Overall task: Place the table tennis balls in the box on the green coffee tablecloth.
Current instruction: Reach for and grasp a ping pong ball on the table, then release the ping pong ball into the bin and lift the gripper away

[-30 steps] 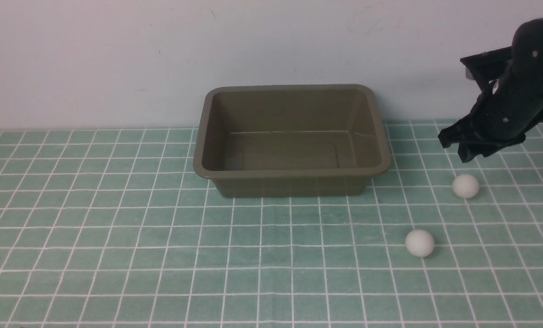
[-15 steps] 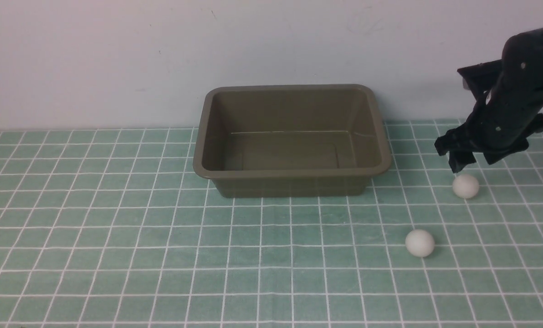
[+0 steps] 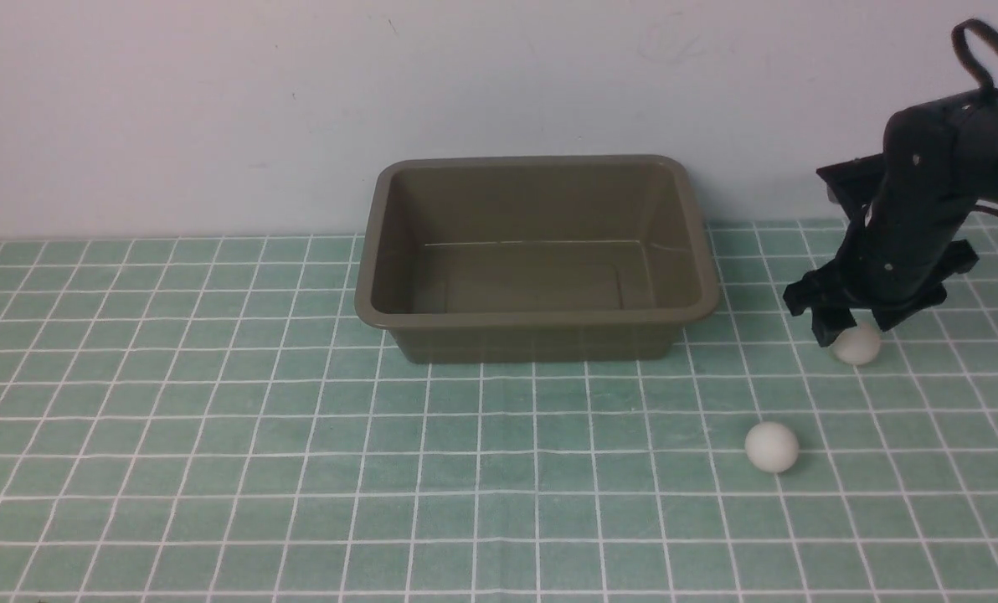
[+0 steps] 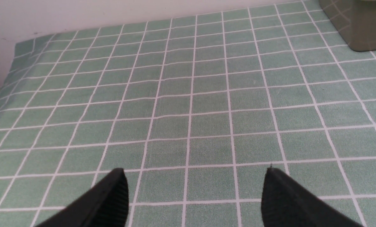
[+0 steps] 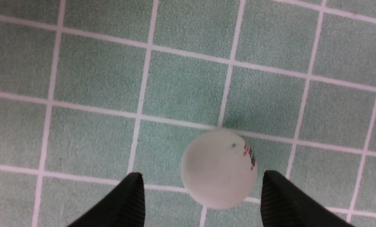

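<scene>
The table tennis balls [image 3: 857,345] [image 3: 772,446] both lie on the green coffee tablecloth [image 3: 214,419], outside the box [image 3: 541,318] and to its right. One sits about level with the box's front wall, the other further forward of the box and a little closer to it. The box holds nothing yet.

Over the last second the right end effector [image 3: 857,328] has dropped from above and spread its fingers apart, and it now straddles the ball level with the front wall. In the right wrist view that ball [image 5: 219,168] (white, with a small red and black mark) sits between the two dark fingertips, nearer one than the other; neither clearly touches it. So the first pick looks set up, and closing on the ball is probably what comes next, though an off-centre ball may roll.

The left end effector [image 4: 194,172], fingers apart and empty, hangs over bare cloth left of the box.
</scene>
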Available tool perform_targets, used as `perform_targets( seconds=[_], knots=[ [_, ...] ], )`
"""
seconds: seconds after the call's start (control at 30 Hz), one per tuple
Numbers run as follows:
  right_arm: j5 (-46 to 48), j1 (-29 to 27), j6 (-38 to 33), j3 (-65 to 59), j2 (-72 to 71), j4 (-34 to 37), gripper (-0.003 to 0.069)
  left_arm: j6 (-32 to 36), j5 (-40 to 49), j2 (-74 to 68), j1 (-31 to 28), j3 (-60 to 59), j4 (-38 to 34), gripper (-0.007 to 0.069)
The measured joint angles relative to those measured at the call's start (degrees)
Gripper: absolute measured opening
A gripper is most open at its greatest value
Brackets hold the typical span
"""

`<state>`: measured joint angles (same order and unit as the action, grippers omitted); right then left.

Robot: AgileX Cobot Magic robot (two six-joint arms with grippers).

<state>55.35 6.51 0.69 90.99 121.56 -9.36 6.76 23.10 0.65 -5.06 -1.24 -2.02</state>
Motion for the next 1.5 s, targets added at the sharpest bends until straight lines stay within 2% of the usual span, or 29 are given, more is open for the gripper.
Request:
perform_targets(
  seconds=[0.2,0.37,0.6,0.73,0.8,0.9,1.0,1.2,1.5],
  knots=[
    [1.9,0.0,0.7,2.2,2.8,-0.7,0.0441,0.0,0.0,0.0,0.0,0.0,0.0,0.0510],
    [2.5,0.0,0.9,2.3,3.0,-0.7,0.0370,0.0,0.0,0.0,0.0,0.0,0.0,0.0510],
    [6.5,0.0,1.0,4.8,3.0,-0.6,0.0367,0.0,0.0,0.0,0.0,0.0,0.0,0.0510],
    [11.5,0.0,1.0,12.6,3.0,2.2,0.0367,0.0,0.0,0.0,0.0,0.0,0.0,0.0510],
    [14.0,0.3,-0.7,18.8,3.0,7.8,0.0367,0.0,0.0,0.0,0.0,0.0,0.0,0.0510],
    [15.1,2.5,-4.1,25.2,3.0,15.8,0.0367,0.0,0.0,0.0,0.0,0.0,0.0,0.0510],
    [15.2,5.9,-5.0,27.8,3.0,19.8,0.0367,0.0,0.0,0.0,0.0,0.0,0.0,0.0510],
    [14.7,12.3,-6.5,28.1,4.3,19.6,0.0367,0.0,0.0,0.0,0.0,0.0,0.0,0.0510],
    [13.0,14.3,-6.7,28.1,6.5,19.6,0.0367,0.0,0.0,0.0,0.0,0.0,0.0,0.0510]
  ],
)
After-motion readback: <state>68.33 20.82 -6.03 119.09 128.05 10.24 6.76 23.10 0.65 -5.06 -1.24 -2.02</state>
